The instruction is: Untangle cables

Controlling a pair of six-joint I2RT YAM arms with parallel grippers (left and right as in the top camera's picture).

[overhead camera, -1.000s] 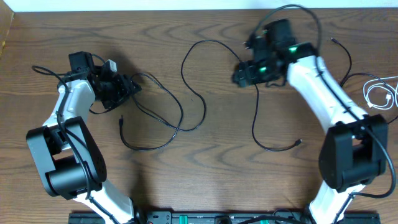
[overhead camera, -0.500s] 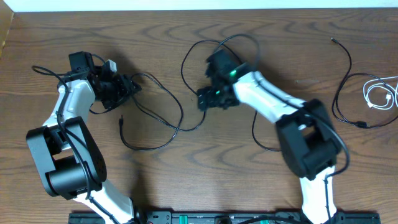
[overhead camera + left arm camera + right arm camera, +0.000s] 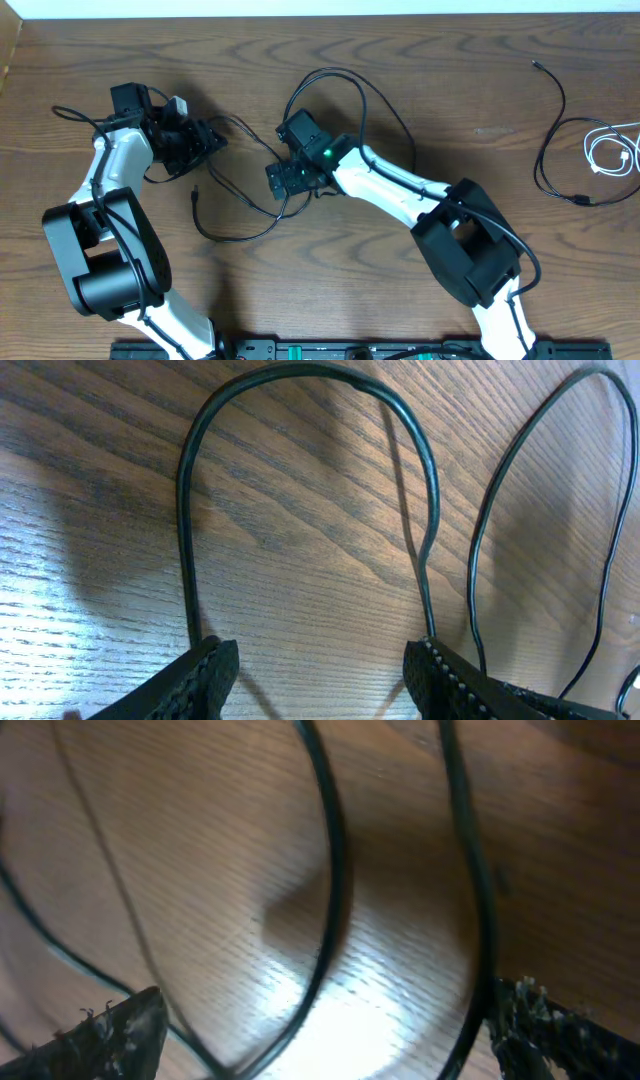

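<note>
- Currently the left claw is apart with nothing clamped; a loop of cable arcs just ahead of it, one leg by each finger.
- Tangled black cable lies between the arms, nearer the right one.
- Right claw is wide apart over the crossing, strands running through the gap.
- Second black cable and white cable lie far right, close together.

Black cables — blurry, close-up

two black cables, one white cable, two arms, two grippers, one table.
</note>
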